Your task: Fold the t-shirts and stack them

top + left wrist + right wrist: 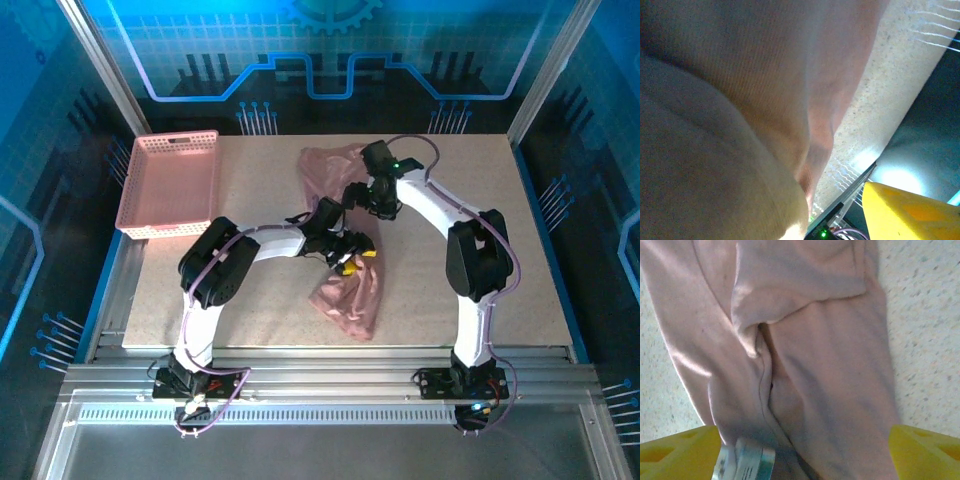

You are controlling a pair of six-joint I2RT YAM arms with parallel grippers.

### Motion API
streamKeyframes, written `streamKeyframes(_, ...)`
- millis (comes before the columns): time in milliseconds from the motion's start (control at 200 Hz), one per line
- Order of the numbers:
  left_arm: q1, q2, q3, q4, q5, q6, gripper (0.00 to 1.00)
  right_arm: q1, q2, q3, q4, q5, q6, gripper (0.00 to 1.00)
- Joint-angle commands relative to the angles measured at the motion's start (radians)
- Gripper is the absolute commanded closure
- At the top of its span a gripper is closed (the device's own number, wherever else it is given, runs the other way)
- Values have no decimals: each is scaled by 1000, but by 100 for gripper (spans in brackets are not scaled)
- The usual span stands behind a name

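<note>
One dusty-pink t-shirt (345,295) lies crumpled in a long strip down the middle of the table, from the far centre toward the near edge. My left gripper (355,258) is low over its middle. In the left wrist view the pink fabric (740,100) drapes close over the lens, hiding one finger. The other yellow finger (910,215) stands apart from the cloth, with bare table showing between them. My right gripper (800,436) hovers over the far part of the t-shirt (830,365), jaws wide, nothing pinched. A white care label (747,462) shows between its fingers.
A pink plastic lattice basket (170,185) sits at the far left corner of the speckled table (270,325). Metal frame posts and dark blue walls close in the back and sides. Bare tabletop lies to the right of the right arm.
</note>
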Motion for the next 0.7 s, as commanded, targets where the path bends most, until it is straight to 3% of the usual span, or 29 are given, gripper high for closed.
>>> streamKeyframes(0,16,13,-160,-11,-72,-77,35,-10,44,67,17,-46,-22,12)
streamKeyframes(130,51,-104,-406,71,-127,-130,35,8,105,117,-2,-75,-35,12)
streamKeyframes(310,46,-234,-566,136,-186,-215,34,49,224,233,-44,-109,-48,14)
streamKeyframes(450,40,-332,-577,31,-231,-214,33,70,319,314,-103,-81,-12,16)
streamKeyframes(695,83,-501,-562,-124,-321,-152,27,72,361,234,-25,-52,58,15)
